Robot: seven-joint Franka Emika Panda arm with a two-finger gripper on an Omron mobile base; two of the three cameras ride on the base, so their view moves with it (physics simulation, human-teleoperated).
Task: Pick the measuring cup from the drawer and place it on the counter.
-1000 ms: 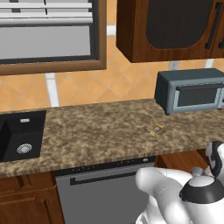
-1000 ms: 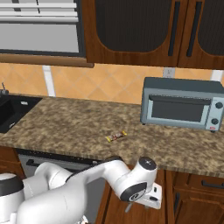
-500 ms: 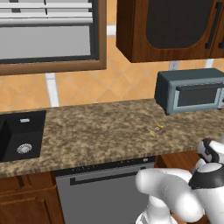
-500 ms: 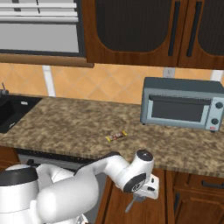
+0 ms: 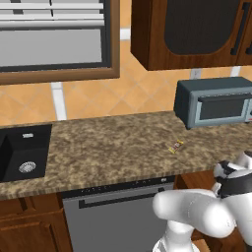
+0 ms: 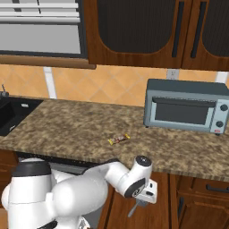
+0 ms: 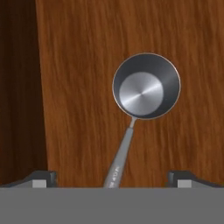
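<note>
Measuring cup (image 7: pixel 146 86) is lying on the reddish-brown wooden floor of the drawer (image 7: pixel 87 65), in the upper right part of the hand view. Its round bowl is facing up toward the camera, and its thin straight handle is running down and slightly left toward the bottom middle of the frame. The gripper (image 7: pixel 111 178) is hanging above it with its jaws standing wide apart; one dark fingertip is showing at the lower left and the other at the lower right, and nothing is sitting between them. The handle end is lying between the two tips in the picture, but the tips are not touching it. A darker strip, the drawer wall, is running along the left edge of this view.

In the right base view the gripper (image 6: pixel 142 197) is reaching down below the edge of the counter (image 6: pixel 80 129), in the lower middle of the frame. On the counter a small yellow-orange packet (image 6: pixel 118 139) is lying near the centre, and a grey microwave (image 6: pixel 185 105) is standing at the right. In the left base view the black sink (image 5: pixel 22 152) is sitting at the left edge, and the grey dishwasher front (image 5: pixel 113 216) is showing below the counter.
</note>
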